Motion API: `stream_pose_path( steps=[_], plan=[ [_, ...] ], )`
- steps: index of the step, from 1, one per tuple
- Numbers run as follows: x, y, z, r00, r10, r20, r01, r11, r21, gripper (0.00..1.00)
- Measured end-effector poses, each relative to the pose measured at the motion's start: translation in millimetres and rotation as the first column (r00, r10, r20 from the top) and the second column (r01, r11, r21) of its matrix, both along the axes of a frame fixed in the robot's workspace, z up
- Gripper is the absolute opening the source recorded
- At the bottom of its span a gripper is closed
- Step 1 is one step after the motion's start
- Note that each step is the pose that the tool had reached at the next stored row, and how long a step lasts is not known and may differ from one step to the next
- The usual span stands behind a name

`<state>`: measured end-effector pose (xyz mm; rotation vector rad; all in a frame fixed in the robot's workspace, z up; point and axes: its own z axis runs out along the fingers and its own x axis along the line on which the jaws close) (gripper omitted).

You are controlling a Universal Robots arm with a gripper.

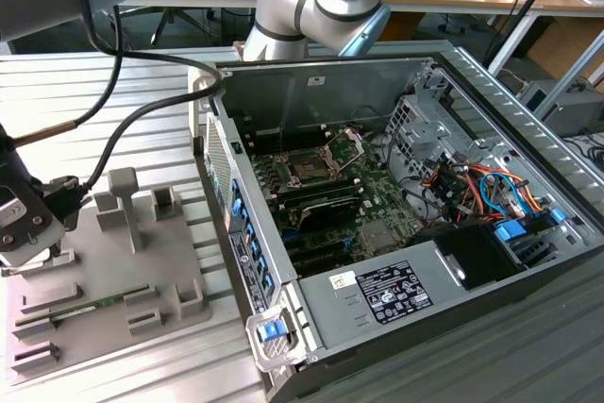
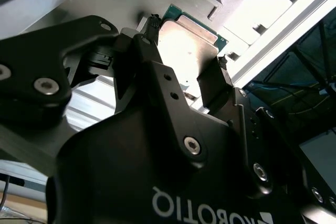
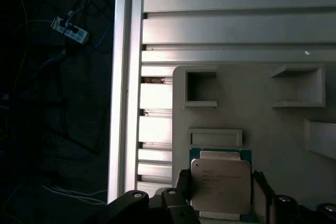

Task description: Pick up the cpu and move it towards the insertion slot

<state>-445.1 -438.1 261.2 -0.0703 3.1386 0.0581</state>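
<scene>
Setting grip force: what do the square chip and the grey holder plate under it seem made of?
The square silvery cpu: metal lid, satin sheen catching glare, on a thin green rim, likely circuit board. The pale grey holder plate: matte, uniform, with raised pocket walls; probably plastic.

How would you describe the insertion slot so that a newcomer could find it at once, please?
Look inside the open computer case on the exterior view's right, at its green motherboard. The insertion slot is the square dark socket framed in shiny metal, unlike the long black memory slots and the grey heatsink nearby.
</scene>
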Motion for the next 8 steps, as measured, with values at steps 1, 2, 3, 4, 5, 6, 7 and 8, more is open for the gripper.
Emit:
stream_pose_path(
  steps=[1,2,3,4,5,6,7,8],
  plan=[
    [0.0,0.0,0.9,1.0000,0.000,0.0000,0.000,1.0000,0.0000,0.55],
    [0.0,0.0,1.7,1.0000,0.000,0.0000,0.000,1.0000,0.0000,0.55],
    [0.0,0.0,3.0,1.0000,0.000,0.0000,0.000,1.0000,0.0000,0.55],
    [0.0,0.0,4.6,1.0000,0.000,-0.0001,0.000,1.0000,0.0000,0.55],
    [0.0,0.0,5.4,1.0000,0.000,0.0001,0.000,1.0000,0.0000,0.55],
    [0.0,0.0,6.3,1.0000,0.000,0.0001,0.000,1.0000,0.0000,0.55],
    [0.0,0.0,7.2,1.0000,0.000,0.0000,0.000,1.0000,0.0000,0.55],
    [0.0,0.0,8.1,1.0000,0.000,0.0001,0.000,1.0000,0.0000,0.55]
  ],
)
